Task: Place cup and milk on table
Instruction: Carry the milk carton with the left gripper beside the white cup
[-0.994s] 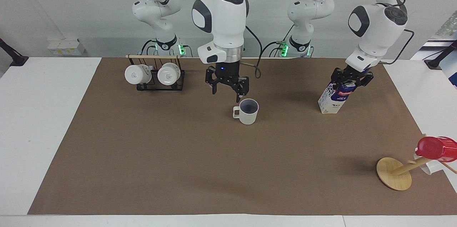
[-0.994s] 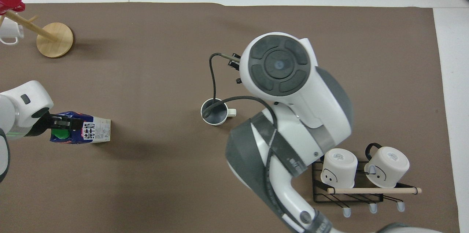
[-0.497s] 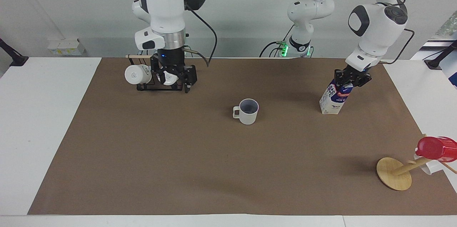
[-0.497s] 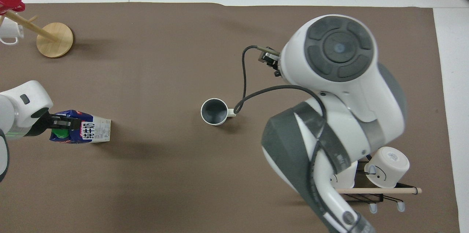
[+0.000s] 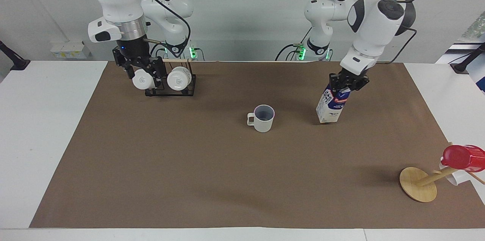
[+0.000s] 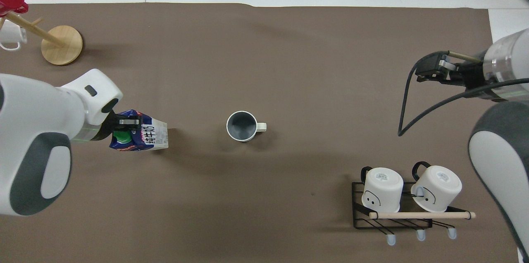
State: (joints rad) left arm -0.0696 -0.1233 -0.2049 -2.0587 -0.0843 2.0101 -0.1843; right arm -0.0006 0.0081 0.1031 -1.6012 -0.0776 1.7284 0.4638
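Observation:
The off-white cup (image 5: 262, 118) stands upright and alone on the brown sheet of the table (image 5: 189, 165), handle toward the right arm's end; it also shows in the overhead view (image 6: 241, 126). My left gripper (image 5: 346, 82) is shut on the top of the milk carton (image 5: 332, 104), which is upright beside the cup toward the left arm's end. I cannot tell whether its base touches the sheet. The carton (image 6: 144, 138) and left gripper (image 6: 124, 121) show in the overhead view. My right gripper (image 5: 141, 69) is open and empty, raised beside the mug rack.
A black wire rack (image 5: 170, 91) holding two white mugs stands close to the robots at the right arm's end. A round wooden disc with a stick (image 5: 418, 184) carries a glossy red cup (image 5: 463, 157) at the left arm's end, farther from the robots.
My right gripper has risen from over the cup and swung toward the right arm's end, empty. My left gripper has carried the milk carton along the sheet toward the cup.

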